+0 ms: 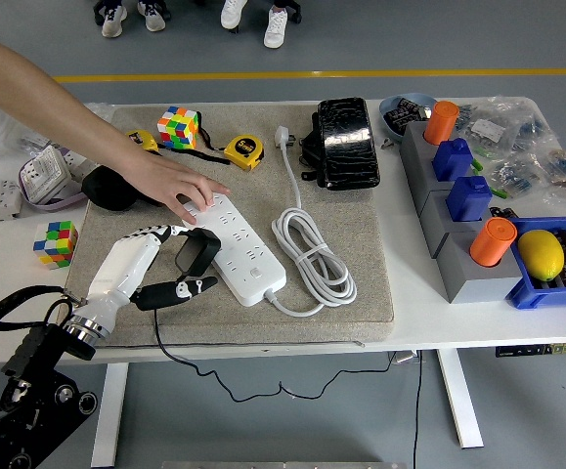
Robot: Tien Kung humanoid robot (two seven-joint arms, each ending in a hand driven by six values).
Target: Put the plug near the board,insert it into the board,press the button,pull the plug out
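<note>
A white power strip [246,250] lies slantwise on the grey mat [361,293], its white cord [314,252] coiled to the right. My left hand [180,262], white with black fingertips, reaches in from the lower left. Its fingers curl over the top of the black plug [196,250] and the thumb lies below it. The plug is tilted against the strip's left edge, not seated in a socket. Its black cable [165,350] runs down over the table's front edge. A person's hand [177,184] presses flat on the strip's far end.
Behind the strip lie a Rubik's cube [178,126], a yellow tape measure [243,151] and a black box [343,143]. Another cube [56,241] sits at the left. Grey holders with orange and blue pieces [463,200] and a blue bin with a lemon [542,256] stand at the right.
</note>
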